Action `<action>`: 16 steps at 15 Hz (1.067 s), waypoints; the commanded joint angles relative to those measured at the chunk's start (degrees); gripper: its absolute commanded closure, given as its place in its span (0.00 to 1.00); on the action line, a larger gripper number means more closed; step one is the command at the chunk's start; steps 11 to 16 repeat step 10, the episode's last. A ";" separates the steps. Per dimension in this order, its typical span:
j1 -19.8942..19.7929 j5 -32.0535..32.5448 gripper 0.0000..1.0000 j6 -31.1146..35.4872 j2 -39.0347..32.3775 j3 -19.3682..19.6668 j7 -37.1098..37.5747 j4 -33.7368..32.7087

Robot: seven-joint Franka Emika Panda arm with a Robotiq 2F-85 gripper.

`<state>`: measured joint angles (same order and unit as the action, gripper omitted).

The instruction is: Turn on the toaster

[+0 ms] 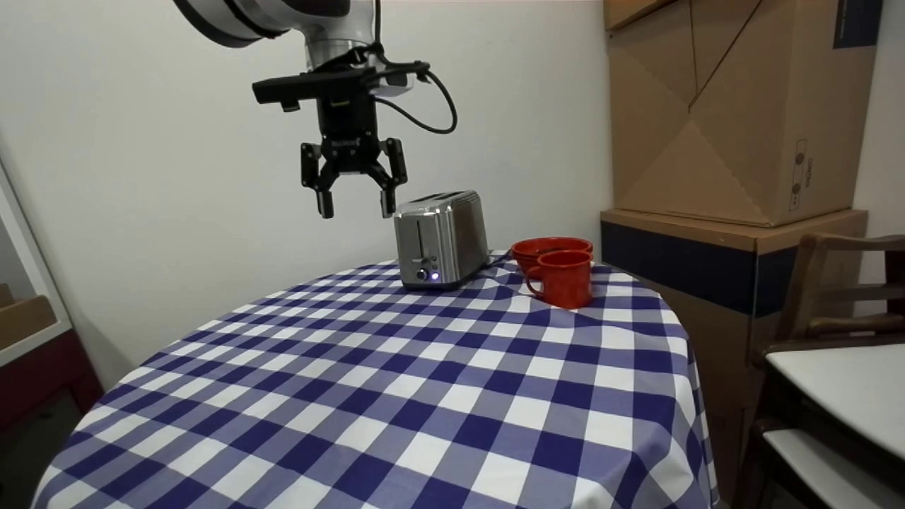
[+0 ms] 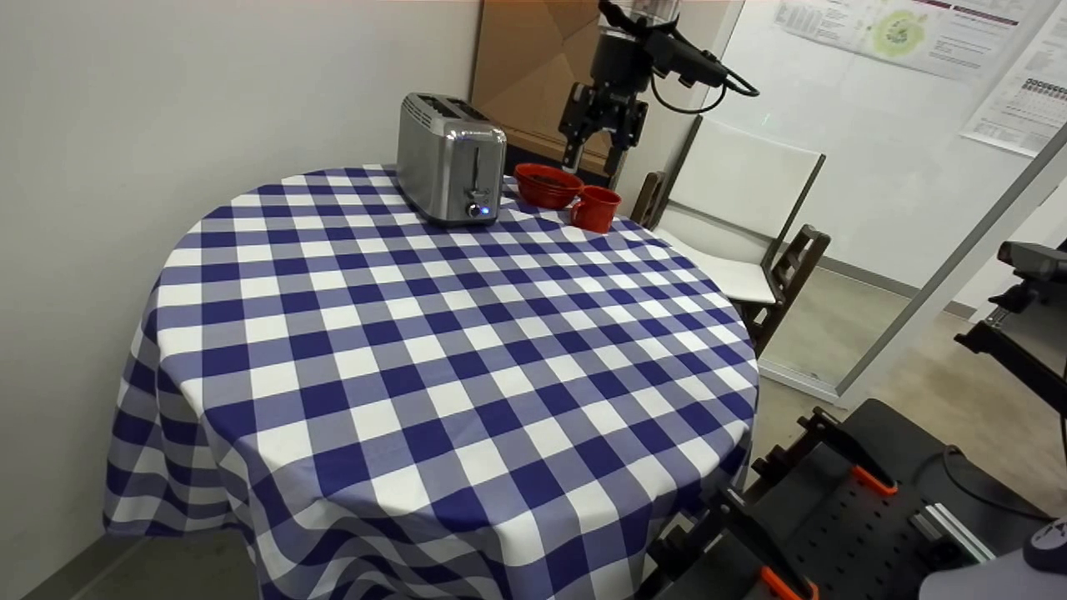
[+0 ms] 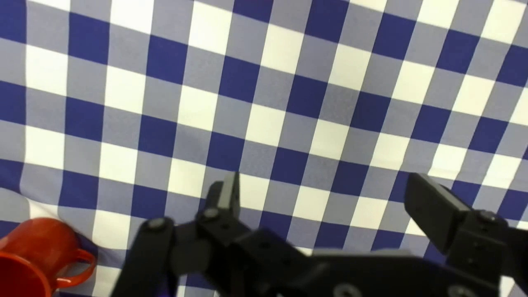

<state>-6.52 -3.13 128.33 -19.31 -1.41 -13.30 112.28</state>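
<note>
Red cup (image 2: 596, 212), red bowls (image 2: 543, 197), near silver toaster (image 2: 453, 162)

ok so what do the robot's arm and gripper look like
The smooth, rounded white-and-grey arm is banded in black. The black, angular gripper has two jointed fingers with grey inner pads. Above it are a black bar-shaped camera and a looping black cable.

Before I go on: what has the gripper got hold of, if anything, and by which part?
Nothing is held. The gripper hangs open in the air, its jaws apart with nothing between them; the toaster stands on the tablecloth.
</note>
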 commanded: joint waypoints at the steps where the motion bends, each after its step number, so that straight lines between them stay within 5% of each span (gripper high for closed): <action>1: 0.50 -0.62 0.00 3.69 8.74 0.57 -0.46 11.21; 2: 0.73 -0.23 0.00 1.29 3.82 0.71 -0.14 5.22; 16: 0.90 -0.22 0.00 2.12 7.58 0.90 -0.13 9.78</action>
